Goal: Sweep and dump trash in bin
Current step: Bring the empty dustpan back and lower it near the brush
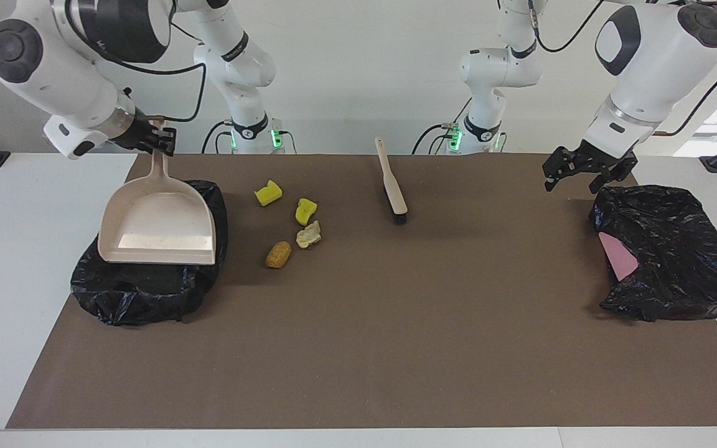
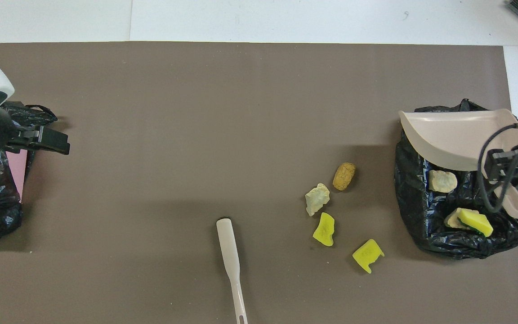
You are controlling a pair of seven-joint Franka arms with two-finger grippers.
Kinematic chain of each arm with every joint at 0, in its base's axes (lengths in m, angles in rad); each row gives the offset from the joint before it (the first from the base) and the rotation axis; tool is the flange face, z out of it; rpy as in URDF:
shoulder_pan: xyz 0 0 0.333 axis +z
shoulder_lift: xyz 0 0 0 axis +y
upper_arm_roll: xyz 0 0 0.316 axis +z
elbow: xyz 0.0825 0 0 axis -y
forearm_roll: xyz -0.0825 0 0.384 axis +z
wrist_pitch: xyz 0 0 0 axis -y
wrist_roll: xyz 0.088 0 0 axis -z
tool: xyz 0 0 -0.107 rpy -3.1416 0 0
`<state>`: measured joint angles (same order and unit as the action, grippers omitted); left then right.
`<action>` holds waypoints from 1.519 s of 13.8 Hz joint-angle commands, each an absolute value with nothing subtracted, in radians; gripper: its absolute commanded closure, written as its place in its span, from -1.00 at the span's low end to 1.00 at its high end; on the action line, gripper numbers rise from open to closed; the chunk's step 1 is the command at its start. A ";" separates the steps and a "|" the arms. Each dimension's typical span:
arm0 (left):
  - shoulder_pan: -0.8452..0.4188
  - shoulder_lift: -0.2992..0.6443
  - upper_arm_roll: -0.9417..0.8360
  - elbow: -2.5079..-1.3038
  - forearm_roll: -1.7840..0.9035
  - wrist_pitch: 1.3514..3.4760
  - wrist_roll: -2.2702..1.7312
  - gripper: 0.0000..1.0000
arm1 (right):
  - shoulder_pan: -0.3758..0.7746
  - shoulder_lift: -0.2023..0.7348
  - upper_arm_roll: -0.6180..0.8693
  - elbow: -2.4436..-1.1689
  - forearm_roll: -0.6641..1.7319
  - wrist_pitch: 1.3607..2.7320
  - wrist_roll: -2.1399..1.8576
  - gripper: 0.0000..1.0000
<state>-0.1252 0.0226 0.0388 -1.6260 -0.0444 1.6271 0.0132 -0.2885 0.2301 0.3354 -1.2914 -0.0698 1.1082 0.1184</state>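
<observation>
Four trash pieces (image 1: 296,221) lie on the mat beside the bin bag (image 1: 147,292); our right gripper (image 1: 160,140) clamps the emptied dustpan (image 1: 159,227) above it, while our left gripper (image 1: 573,174) waits, spread wide.

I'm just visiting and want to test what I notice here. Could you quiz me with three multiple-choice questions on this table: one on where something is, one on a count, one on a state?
1. Where is the dustpan?
A. over the black bag
B. beside the brush
C. on the bare mat

2. How many trash pieces lie loose on the mat?
A. two
B. four
C. seven

3. How is the right gripper?
A. open, empty
B. shut on the dustpan
C. shut on the brush

Answers: 1 A, the pan hangs above the bag. 2 B, two yellow, two tan. 3 B, it clamps the handle.
</observation>
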 commanded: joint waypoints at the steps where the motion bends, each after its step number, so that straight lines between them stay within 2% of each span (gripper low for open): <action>1: -0.141 0.021 0.052 -1.611 -0.021 1.614 0.014 -1.00 | -0.240 0.239 0.348 -1.304 -0.026 1.210 0.256 1.00; 4: -0.140 0.021 0.052 -1.611 -0.021 1.614 0.014 -1.00 | -0.128 0.294 0.350 -1.302 -0.023 1.333 0.418 1.00; 11: -0.141 0.021 0.052 -1.611 -0.023 1.614 0.014 -1.00 | 0.139 0.488 0.350 -1.258 -0.025 1.684 0.860 1.00; 15: -0.141 0.021 0.052 -1.611 -0.021 1.614 0.014 -1.00 | 0.227 0.645 0.397 -1.119 -0.029 1.727 0.859 1.00; 17: -0.140 0.020 0.052 -1.611 -0.023 1.614 0.014 -1.00 | 0.296 0.712 0.396 -1.095 -0.047 1.779 0.859 1.00; 21: -0.140 0.021 0.052 -1.611 -0.021 1.614 0.014 -1.00 | 0.370 0.747 0.400 -1.094 -0.097 1.818 0.787 1.00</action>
<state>-0.1252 0.0226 0.0389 -1.6259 -0.0444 1.6271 0.0132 0.3644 0.7308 0.3865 -1.1392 -0.0748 1.8227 0.8351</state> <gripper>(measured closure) 0.000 0.692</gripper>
